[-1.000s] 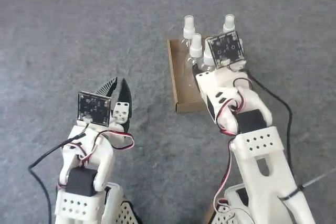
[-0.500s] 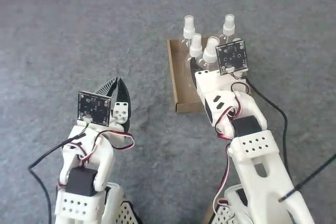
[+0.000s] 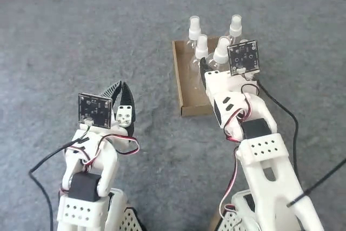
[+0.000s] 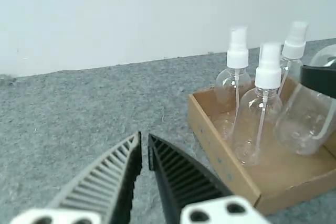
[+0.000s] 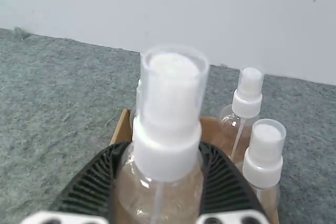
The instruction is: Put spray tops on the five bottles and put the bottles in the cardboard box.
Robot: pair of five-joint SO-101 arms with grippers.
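No legible text, labels, numbers, signs on bottles (image 4: 261,119), cardboard box (image 4: 219,155), camera boards (image 3: 96,110).

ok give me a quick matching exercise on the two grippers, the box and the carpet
Things:
1. left gripper
2. right gripper
3. box
4. carpet

States:
a. grey
b. shut on a bottle
c. brown, open on top
d. shut, empty

Pairs: 1-d, 2-b, 3-c, 4-a
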